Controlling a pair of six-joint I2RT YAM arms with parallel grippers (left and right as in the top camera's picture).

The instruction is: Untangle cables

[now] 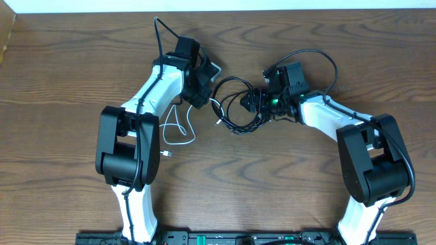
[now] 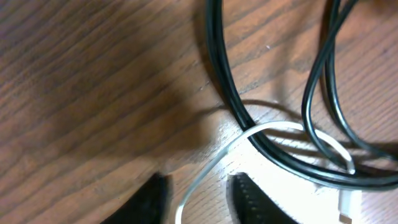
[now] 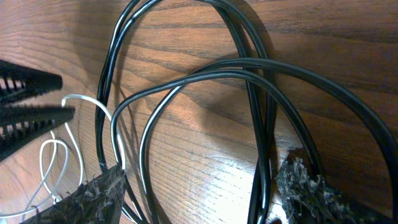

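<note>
Tabletop point(image 1: 68, 82) of dark wood grain carries two white-and-black arms, the left arm point(image 1: 153, 95) and the right arm point(image 1: 334, 119), both bent inward so their tools face each other across the middle.

Between them lies the black cable point(image 2: 217, 62), coiled in several overlapping loops flat on the wood. The white cable point(image 2: 277, 124) crosses over the top of a black strand at the coil's left edge. From there it trails back beside the left arm, where the overhead view shows it lying in loose loops.

The left tool point(image 2: 199, 193) sits low at that crossing. Its fingers point(image 2: 255, 202) stand a little apart with the white cable running between them, and bare wood shows on either side of the cord, so they straddle it without pinching it.

The right tool point(image 3: 199, 177) hangs over the other side of the coil, spread wide. Several black strands pass between its fingers, and none is clamped.

A small white plug point(image 2: 348, 208) rests on the wood just beside the black strands, near the left tool.
</note>
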